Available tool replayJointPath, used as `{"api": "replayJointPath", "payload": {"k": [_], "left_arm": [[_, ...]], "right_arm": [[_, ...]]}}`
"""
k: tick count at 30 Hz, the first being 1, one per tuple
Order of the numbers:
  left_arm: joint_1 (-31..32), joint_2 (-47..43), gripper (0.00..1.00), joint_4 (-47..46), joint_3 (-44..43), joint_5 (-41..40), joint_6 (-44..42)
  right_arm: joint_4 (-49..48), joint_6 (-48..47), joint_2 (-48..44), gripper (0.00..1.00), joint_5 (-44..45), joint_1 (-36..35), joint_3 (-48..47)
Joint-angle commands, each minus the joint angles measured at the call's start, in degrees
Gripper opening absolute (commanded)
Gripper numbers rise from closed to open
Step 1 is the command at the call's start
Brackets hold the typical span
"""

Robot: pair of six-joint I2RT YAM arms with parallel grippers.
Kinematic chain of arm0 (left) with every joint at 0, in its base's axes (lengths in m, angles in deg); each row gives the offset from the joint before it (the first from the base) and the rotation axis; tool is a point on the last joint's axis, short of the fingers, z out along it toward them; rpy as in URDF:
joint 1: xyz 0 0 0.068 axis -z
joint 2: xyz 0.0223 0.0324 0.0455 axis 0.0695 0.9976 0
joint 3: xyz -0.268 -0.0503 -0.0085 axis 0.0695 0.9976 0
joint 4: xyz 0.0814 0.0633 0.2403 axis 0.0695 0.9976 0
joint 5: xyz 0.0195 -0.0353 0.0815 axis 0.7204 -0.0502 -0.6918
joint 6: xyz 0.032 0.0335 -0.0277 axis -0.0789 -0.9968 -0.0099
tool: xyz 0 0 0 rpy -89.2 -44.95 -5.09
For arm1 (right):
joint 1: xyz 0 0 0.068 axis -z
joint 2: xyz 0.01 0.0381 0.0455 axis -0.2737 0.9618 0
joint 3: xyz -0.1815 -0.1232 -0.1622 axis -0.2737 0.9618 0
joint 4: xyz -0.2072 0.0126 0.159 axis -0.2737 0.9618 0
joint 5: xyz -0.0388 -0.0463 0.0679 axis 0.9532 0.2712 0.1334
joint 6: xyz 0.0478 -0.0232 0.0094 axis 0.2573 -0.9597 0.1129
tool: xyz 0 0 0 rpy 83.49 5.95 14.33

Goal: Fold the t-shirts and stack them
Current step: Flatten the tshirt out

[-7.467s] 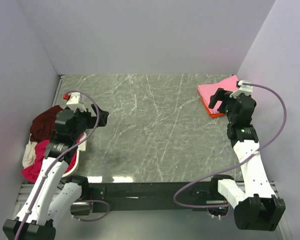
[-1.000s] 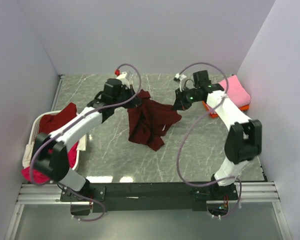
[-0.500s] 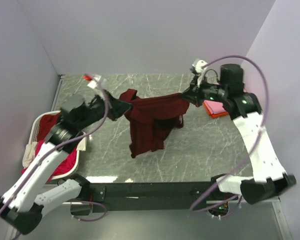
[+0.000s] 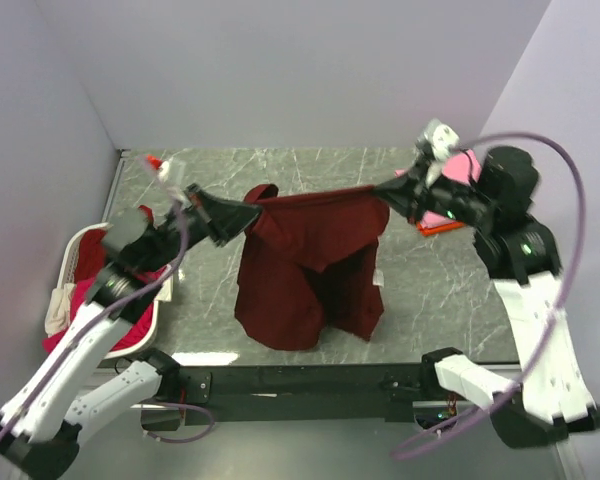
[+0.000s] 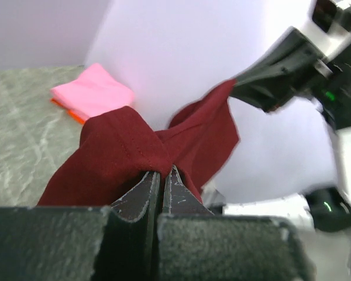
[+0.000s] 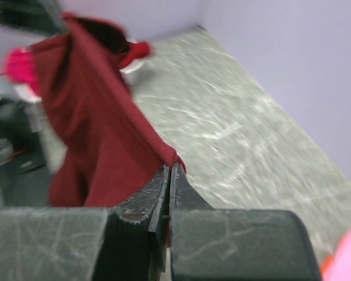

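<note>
A large dark maroon t-shirt (image 4: 310, 265) hangs in the air over the middle of the table, stretched between both arms. My left gripper (image 4: 252, 212) is shut on its left top corner, the cloth (image 5: 120, 152) bunched at the closed tips (image 5: 161, 171). At the right top corner my right gripper (image 4: 382, 188) is shut on the hem (image 6: 105, 126), pinched at its tips (image 6: 170, 165). The shirt's lower part droops toward the near table edge. A folded pink t-shirt (image 4: 465, 168) lies on an orange one (image 4: 435, 226) at the far right, also in the left wrist view as the pink shirt (image 5: 92, 91).
A white basket (image 4: 75, 255) at the left table edge holds magenta (image 4: 120, 325), cream (image 4: 56, 310) and red cloth. The grey marble table (image 4: 310, 170) is walled on the left, back and right. The right arm reaches across above the folded stack.
Both arms have lifted and pulled further apart, spreading the maroon shirt wider; its lower part now hangs lower and closer to the near edge. Seven seconds ago it lay in the basket.
</note>
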Motion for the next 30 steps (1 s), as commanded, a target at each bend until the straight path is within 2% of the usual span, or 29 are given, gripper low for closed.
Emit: {"api": "replayJointPath", "payload": {"k": [1, 2, 3, 4, 5, 6, 7, 8, 9, 10, 11, 13, 15, 16, 17, 18, 19, 20, 21, 22, 24, 25, 30], "left_arm": [[-1.50, 7.65, 0.00, -6.90, 2.94, -15.58, 6.02], [-2.11, 10.46, 0.00, -9.34, 2.85, -16.76, 6.73], [-2.82, 17.53, 0.00, -9.98, 2.50, -18.08, 6.99], [-5.35, 21.78, 0.12, -9.72, -0.63, -18.70, 7.52], [-6.94, 26.35, 0.20, -10.85, -2.84, -15.75, 7.78], [-8.08, 35.88, 0.30, -9.30, -5.82, -15.63, 6.92], [-10.10, 40.58, 0.53, -5.89, -14.12, -16.59, 4.99], [-10.99, 44.98, 0.61, -4.46, -18.12, -15.81, 2.97], [-11.61, 52.68, 0.70, 1.99, -22.51, -16.50, 1.56], [-12.48, 55.63, 0.73, 4.75, -30.56, -16.60, 0.50], [-12.58, 57.66, 0.76, 6.70, -33.59, -16.42, -2.81], [-12.40, 58.13, 0.77, 9.88, -36.17, -17.39, -5.56], [-12.23, 53.41, 0.77, 9.44, -33.03, -16.86, -9.25], [-11.88, 51.55, 0.76, 10.66, -29.01, -16.95, -10.05], [-11.79, 49.70, 0.75, 10.84, -26.44, -16.69, -11.53], [-11.61, 46.38, 0.75, 11.19, -20.94, -14.94, -11.98], [-11.18, 44.87, 0.74, 12.59, -18.18, -13.62, -12.07], [-10.74, 43.63, 0.73, 13.39, -15.46, -12.39, -12.34], [-10.04, 41.79, 0.72, 14.61, -10.99, -11.59, -12.60], [-7.77, 40.99, 0.72, 15.50, -8.77, -11.15, -12.95], [-4.51, 38.01, 0.72, 17.17, -2.47, -12.37, -14.27], [-1.10, 37.04, 0.72, 17.35, -0.60, -13.68, -13.84], [8.41, 33.87, 0.72, 19.89, 6.27, -19.92, -11.64]], "right_arm": [[-12.13, 4.52, 8.96, 0.00, 18.21, 2.88, 3.58], [-13.98, 5.05, 11.42, 0.00, 20.50, 3.67, 3.49], [-17.82, 5.40, 17.27, 0.00, 22.61, 4.37, 3.41], [-19.51, 6.97, 20.64, 0.00, 23.76, 5.16, 2.88], [-20.84, 7.34, 24.15, 0.00, 24.90, 6.82, 0.44], [-22.07, 7.43, 31.76, 0.00, 26.05, 7.36, -1.50], [-21.56, 7.69, 35.83, 0.09, 28.58, 7.97, -6.74], [-20.33, 7.17, 39.70, 0.21, 30.26, 8.50, -9.92], [-16.76, 6.99, 46.62, 0.35, 32.63, 8.77, -13.09], [-14.63, 6.47, 49.38, 0.51, 35.52, 9.03, -16.25], [-13.04, 6.37, 51.24, 0.54, 35.72, 9.47, -20.20], [-13.28, 5.68, 51.18, 0.57, 33.20, 11.31, -16.58], [-15.74, 2.44, 46.02, 0.59, 30.03, 12.20, -11.12], [-15.06, -2.72, 44.42, 0.60, 27.93, 12.20, -6.92], [-13.57, -5.99, 42.92, 0.60, 21.99, 12.20, -5.22], [-8.07, -9.59, 40.30, 0.60, 17.23, 12.29, -3.55], [-3.84, -17.28, 39.40, 0.60, 13.70, 12.03, -1.80], [0.64, -21.01, 38.69, 0.60, 7.14, 11.85, -0.74], [8.86, -24.62, 37.64, 0.60, 4.73, 11.59, 0.41], [11.82, -30.13, 36.94, 0.60, 3.22, 10.63, 3.46], [15.26, -32.82, 33.79, 0.59, 2.77, 8.78, 8.04], [14.92, -33.70, 32.29, 0.59, 3.64, 6.16, 13.63], [4.84, -32.30, 20.61, 0.60, 13.38, -4.13, 29.57]]}}
